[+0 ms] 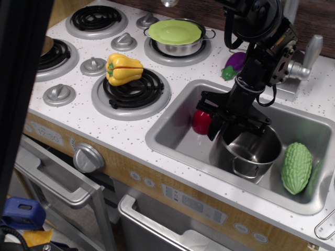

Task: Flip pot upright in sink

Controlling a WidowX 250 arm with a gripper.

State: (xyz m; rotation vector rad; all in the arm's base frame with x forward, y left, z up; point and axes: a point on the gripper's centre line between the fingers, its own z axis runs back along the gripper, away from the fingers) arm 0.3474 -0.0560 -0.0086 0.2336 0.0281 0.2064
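Observation:
The shiny steel pot (252, 155) stands upright, mouth up, on the floor of the sink (170, 140), right of its middle. A small loop handle faces the front. My black gripper (226, 124) reaches down from the back and sits at the pot's far-left rim. Its jaws look closed on the rim, one finger outside the wall. The arm hides the back of the rim.
A red cup (200, 121) lies in the sink just left of the gripper. A green bumpy gourd (296, 167) lies at the sink's right end. A purple eggplant (234, 63), the faucet (303, 61), a yellow pepper (123, 68) and a green-lidded pot (175, 32) are on the counter and stove.

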